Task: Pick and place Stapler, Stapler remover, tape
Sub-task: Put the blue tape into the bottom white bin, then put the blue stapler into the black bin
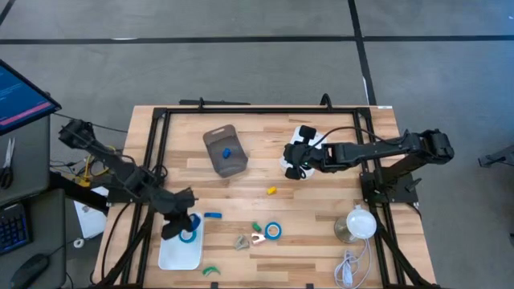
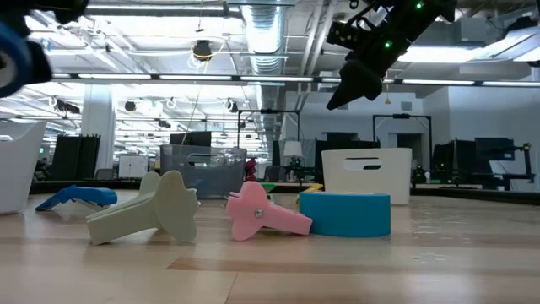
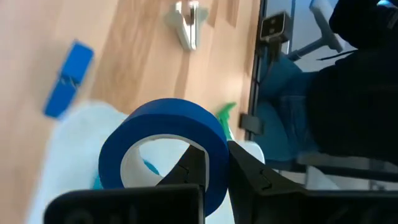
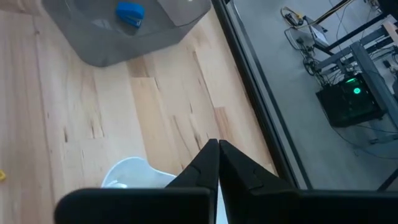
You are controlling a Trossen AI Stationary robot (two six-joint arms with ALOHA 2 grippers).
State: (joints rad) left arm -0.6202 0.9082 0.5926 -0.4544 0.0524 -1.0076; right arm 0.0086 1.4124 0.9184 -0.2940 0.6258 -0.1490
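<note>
My left claw [image 1: 183, 225] grips a blue tape roll [image 3: 165, 146] above the white tray [image 1: 178, 255]; next I should lower and release it. My right claw [image 1: 295, 158] hovers clenched, empty, over the counter [image 1: 321, 209].

- A robotics lab or industrial test hall.
- Past the right gripper [image 2: 359, 84], open ceiling ducts [image 2: 261, 34] and strip lights [image 2: 152, 76] run over rows of similar workstations.
- A wooden table [image 1: 321, 209] in a black frame stands on a bare concrete floor [image 1: 241, 72].
- Beyond the left gripper [image 1: 178, 227], a monitor [image 1: 20, 96] and keyboard [image 1: 10, 229] sit off the table's side.
</note>
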